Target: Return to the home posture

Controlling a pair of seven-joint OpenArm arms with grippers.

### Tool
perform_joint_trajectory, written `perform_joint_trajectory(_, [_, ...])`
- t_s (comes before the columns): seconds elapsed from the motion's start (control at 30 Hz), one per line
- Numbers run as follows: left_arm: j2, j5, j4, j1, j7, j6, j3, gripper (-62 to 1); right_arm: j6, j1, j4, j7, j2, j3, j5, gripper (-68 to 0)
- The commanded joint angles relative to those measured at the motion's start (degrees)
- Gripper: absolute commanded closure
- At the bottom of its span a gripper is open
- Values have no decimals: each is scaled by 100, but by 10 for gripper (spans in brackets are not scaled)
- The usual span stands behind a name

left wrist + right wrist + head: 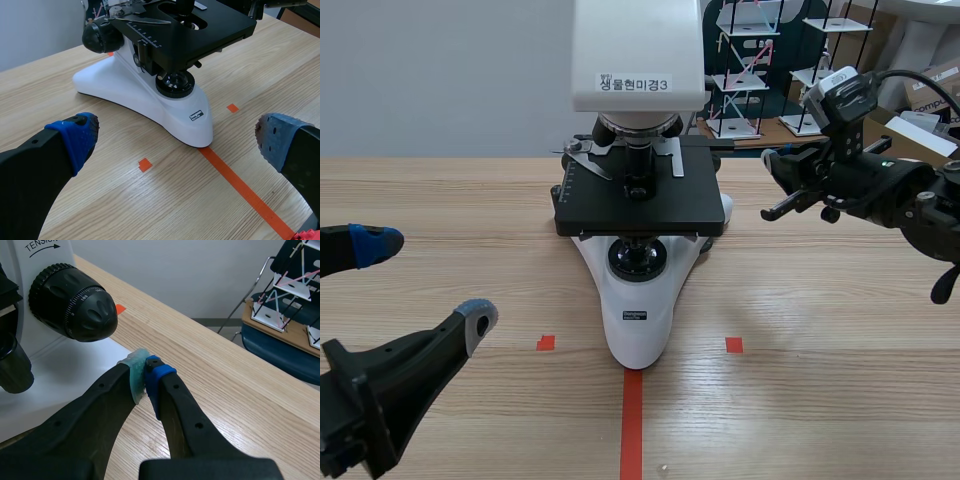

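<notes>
Two arms flank your microscope (638,300): left gripper (425,280) spread wide, right gripper (145,372) clenched empty beside the focus knob (72,302).

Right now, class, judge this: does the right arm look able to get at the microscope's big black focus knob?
Probably yes. The focus knob sits just ahead of the right arm's shut jaws, with only bare microscope base between; the jaws must open to grip.

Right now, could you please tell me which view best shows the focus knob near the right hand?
The right wrist view: the focus knob looms close ahead of the right hand. The scene view barely shows it; the left wrist view shows only the opposite knob.
</notes>
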Motion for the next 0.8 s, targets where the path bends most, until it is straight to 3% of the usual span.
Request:
perform_joint_trajectory(0.0, [13, -52, 94, -2, -81, -7, -20, -623, -42, 177, 63, 83, 44, 37, 59, -13])
perform_joint_trajectory(0.67, [13, -52, 94, -2, -81, -7, -20, -623, -42, 162, 63, 85, 44, 39, 61, -14])
perform_joint_trajectory(0.77, [13, -52, 94, -2, -81, -7, -20, -623, -44, 138, 79, 87, 44, 39, 61, -57])
